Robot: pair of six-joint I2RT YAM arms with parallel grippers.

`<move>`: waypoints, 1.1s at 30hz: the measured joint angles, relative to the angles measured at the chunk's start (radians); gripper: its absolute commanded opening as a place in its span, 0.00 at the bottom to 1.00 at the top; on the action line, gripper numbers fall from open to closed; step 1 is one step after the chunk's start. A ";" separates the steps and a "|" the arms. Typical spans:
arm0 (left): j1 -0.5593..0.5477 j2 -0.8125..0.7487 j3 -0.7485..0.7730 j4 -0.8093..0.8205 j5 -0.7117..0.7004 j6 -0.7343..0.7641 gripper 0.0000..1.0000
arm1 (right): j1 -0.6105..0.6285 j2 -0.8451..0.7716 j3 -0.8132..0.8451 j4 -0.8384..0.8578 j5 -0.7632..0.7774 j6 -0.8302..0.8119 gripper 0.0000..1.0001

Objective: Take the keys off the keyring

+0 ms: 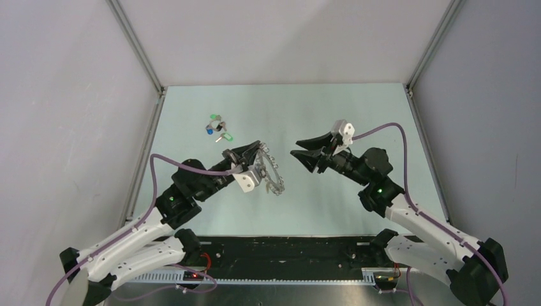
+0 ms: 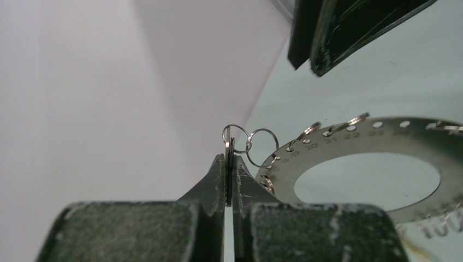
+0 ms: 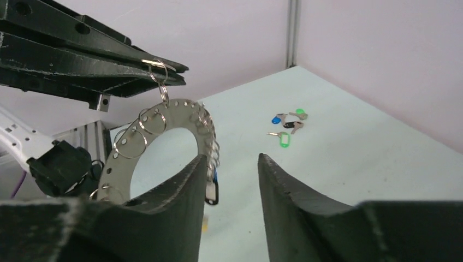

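Left hand [image 2: 229, 164] fills the bottom of its own wrist view: both fingers [image 2: 210, 188] pressed flat together, pinching one small wire loop [image 2: 236, 137] at their tips. A second loop links that one to the rim of the keyring [image 2: 382, 136], which hangs just right of the tips. Writing: small stamped numbers sit beside the rim holes, with "20", "21" and "22" readable in sequence. Larger characters at the lower right of the disc are cut off and not legible. No brand visible. Orientation: in the right wrist view the keyring [image 3: 123, 155] hangs on edge below the left hand's tips, the pinched loop at its top, its flat face and wide hole turned toward the right hand [image 3: 232, 164]. In the top view it reads nearly edge-on, its long line running from the left hand's tips [image 1: 252, 153] down and toward the arm bases. Right hand: fingers spread, a clear gap between them, nothing held, tips just short of the keyring and apart from it. A dark tag with a touch of blue hangs from the keyring's rim behind this hand's left finger. Loose keys [image 1: 217, 127] with green, blue and black tags lie clustered on the tabletop [image 1: 357, 115], beyond the left hand's tips and apart from both hands.
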 measured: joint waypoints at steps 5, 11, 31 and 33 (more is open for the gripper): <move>0.000 0.000 -0.018 0.000 0.062 0.000 0.00 | 0.026 0.050 0.000 0.050 -0.064 -0.105 0.40; 0.000 0.002 -0.021 -0.002 0.142 0.004 0.00 | 0.038 0.079 0.012 0.082 -0.174 -0.172 0.39; -0.002 0.019 -0.021 -0.008 0.176 0.012 0.00 | 0.123 0.160 0.098 0.068 -0.257 -0.249 0.21; -0.002 0.019 -0.021 -0.008 0.176 0.012 0.00 | 0.127 0.170 0.108 0.060 -0.246 -0.260 0.08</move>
